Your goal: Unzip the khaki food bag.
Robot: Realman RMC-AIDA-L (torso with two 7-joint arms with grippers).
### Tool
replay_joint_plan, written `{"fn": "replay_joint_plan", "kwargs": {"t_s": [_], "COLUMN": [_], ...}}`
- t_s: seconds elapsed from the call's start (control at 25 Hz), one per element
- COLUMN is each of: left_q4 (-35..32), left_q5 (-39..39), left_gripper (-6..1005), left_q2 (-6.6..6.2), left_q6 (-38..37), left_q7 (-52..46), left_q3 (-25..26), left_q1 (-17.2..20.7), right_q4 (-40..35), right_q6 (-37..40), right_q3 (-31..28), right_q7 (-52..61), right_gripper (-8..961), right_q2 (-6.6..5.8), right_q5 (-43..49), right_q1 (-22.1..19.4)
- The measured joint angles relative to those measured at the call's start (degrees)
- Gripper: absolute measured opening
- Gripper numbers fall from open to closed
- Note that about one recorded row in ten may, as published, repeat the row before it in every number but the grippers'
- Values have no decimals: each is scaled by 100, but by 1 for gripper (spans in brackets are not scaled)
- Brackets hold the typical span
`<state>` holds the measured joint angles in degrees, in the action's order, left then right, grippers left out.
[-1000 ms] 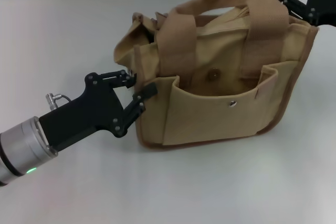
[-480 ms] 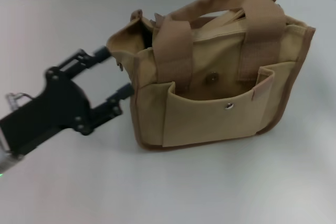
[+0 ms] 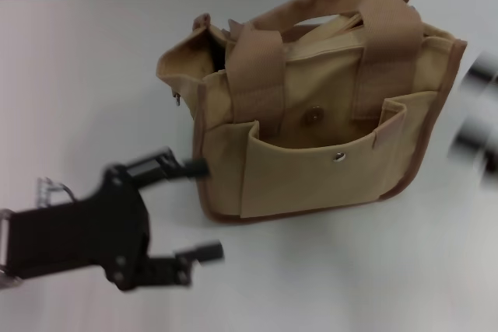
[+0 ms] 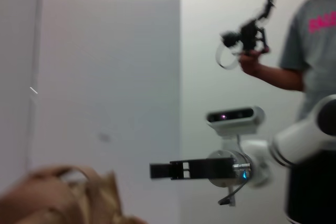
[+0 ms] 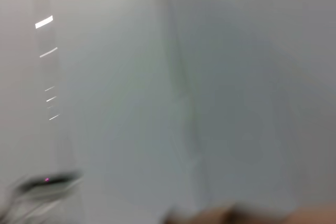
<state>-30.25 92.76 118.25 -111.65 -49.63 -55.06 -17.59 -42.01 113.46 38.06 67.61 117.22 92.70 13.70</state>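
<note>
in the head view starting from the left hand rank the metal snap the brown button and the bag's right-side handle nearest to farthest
From the left hand, open at the lower left:
1. Metal snap, on the front pocket.
2. Brown button, above the snap on the khaki food bag.
3. Right-side handle, at the bag's upper right.

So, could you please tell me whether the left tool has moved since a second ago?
Yes. The left tool has pulled away from the khaki food bag, toward the robot, fingers open.
</note>
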Motion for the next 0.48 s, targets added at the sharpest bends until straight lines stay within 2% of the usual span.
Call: {"fn": "replay_joint_plan", "kwargs": {"t_s": [0.16, 0.24, 0.48], "left_q4": [45, 67, 68], "left_q5": [330, 370, 372], "left_gripper": [842, 843, 843], "left_q2": [27, 31, 36], "left_q6": [115, 231, 307], "left_q7": [-72, -73, -76], "left_q3": [-11, -13, -14], "left_q1": [-97, -126, -100], "right_q4": [37, 144, 236], "right_q6": [295, 215, 33], "right_q3": [-2, -12, -2], "right_q7": [-116, -115, -142], "right_gripper": [851, 850, 848], "right_q2": [54, 127, 181], "right_q5": [1261, 1682, 1787], "right_q1": [181, 346, 434]}}
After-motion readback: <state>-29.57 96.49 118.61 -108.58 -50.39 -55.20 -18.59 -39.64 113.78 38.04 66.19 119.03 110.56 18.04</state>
